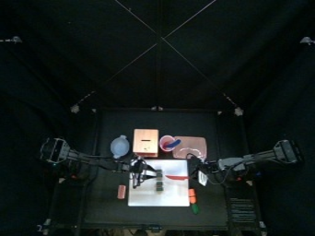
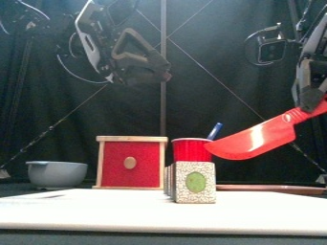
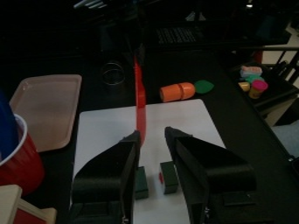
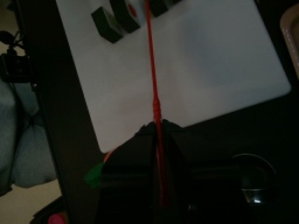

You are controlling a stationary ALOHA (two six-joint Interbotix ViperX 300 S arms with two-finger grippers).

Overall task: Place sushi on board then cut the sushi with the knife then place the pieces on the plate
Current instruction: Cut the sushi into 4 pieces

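Sushi roll (image 2: pixel 193 182): dark green blocks standing on the white cutting board (image 2: pixel 115 212), near its middle, one round end face turned to the front; whether any block is already parted I cannot tell.
Board: flat at the table's front middle, bare to the right of the roll, so there is room for cut pieces to fall clear.
Red knife (image 2: pixel 255 138): in the air above the board, to the right of the roll and higher than its top, blade sloping down toward it; not touching it.
Right gripper (image 4: pixel 156 138): fingers clamped on the knife's handle, blade running straight out ahead of it toward the blocks.
Left gripper (image 3: pixel 152 138): fingers apart, hanging over the roll with the blocks showing beneath the gap, gripping nothing.
Step in hand: the cut, by my reading; nothing lies on the plate yet.
How to do it well: line the blade's edge over a seam between two blocks, square across the roll. Bring it level, then press straight down. The left fingers would do well to come down and steady the roll so it does not slide.
Risk: a slanted blade may push the roll sideways instead of parting it.
Pink tray (image 3: pixel 45 103): behind the board, empty where it shows.
Further back: red cup (image 2: pixel 192 148) with a blue knife (image 2: pixel 215 129), and a wooden box (image 2: pixel 132 163).
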